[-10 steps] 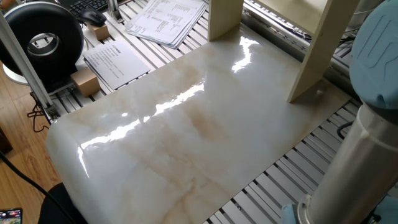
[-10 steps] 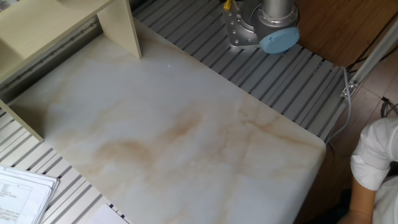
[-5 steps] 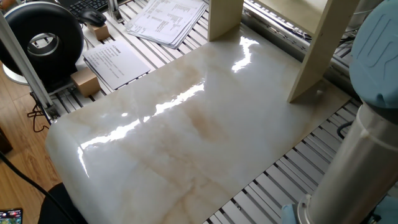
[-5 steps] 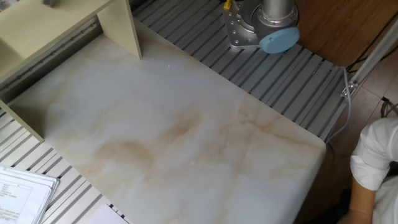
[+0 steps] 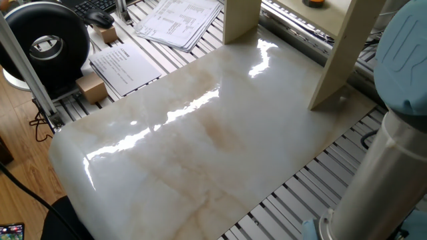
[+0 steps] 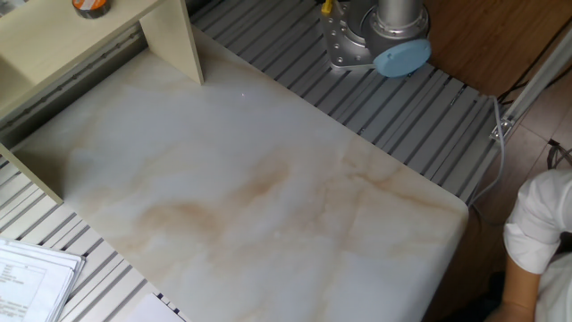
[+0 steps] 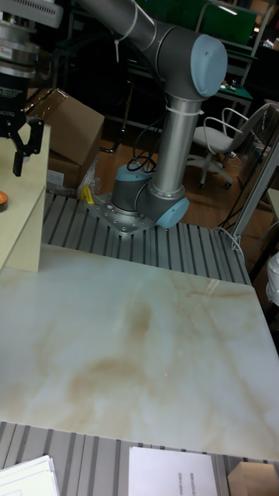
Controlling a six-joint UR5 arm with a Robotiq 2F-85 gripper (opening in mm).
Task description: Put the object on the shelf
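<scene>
The marble-patterned surface (image 6: 268, 197) lies bare under the lights, with papers (image 5: 177, 20) and a big black spool (image 5: 47, 43) off at one end. What is new is on the shelf (image 6: 98, 40): a second ago its top board showed nothing, half a second ago only a grey blur near the edge, and now the object (image 6: 92, 7) sits there, a small round thing with an orange tint. It shows from the opposite side too (image 5: 313, 3). In the tall view the gripper (image 7: 25, 151) hangs just above the board, jaws spread and holding nothing, the object (image 7: 3, 201) below them at the picture's edge. To my eye it has been let go, so the task looks done bar pulling the arm (image 7: 167, 46) away.
</scene>
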